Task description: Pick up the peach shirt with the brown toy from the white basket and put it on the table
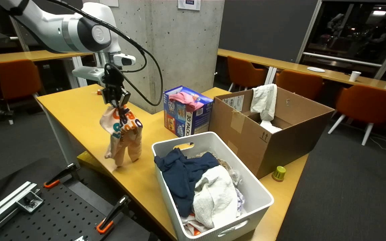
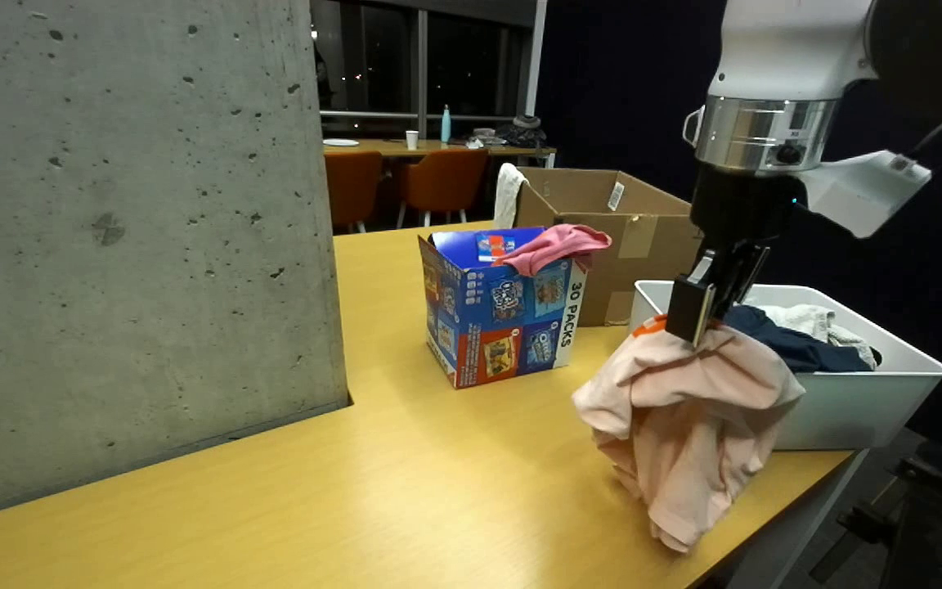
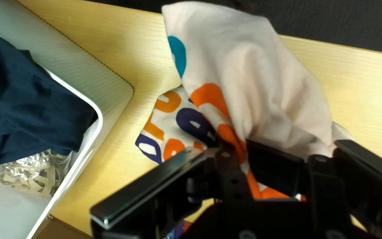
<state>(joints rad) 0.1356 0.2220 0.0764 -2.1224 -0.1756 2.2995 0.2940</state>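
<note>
I hold the shirt point(image 2: 693, 425) pinched in my gripper point(image 3: 243, 156). The shirt hangs at its six o'clock in both exterior views.

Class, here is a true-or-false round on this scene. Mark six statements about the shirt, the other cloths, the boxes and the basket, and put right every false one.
1. The gripper holds the peach shirt. True.
2. A white cloth hangs over an edge of the cardboard box. True.
3. The navy cloth lies in the cardboard box. False: it lies in the white basket.
4. The pink cloth is draped over an edge of the blue snack box. True.
5. The small green cup is inside the white basket. False: it is on the table, beside the cardboard box.
6. The peach shirt is spread flat on the table. False: it hangs bunched from the gripper.
</note>
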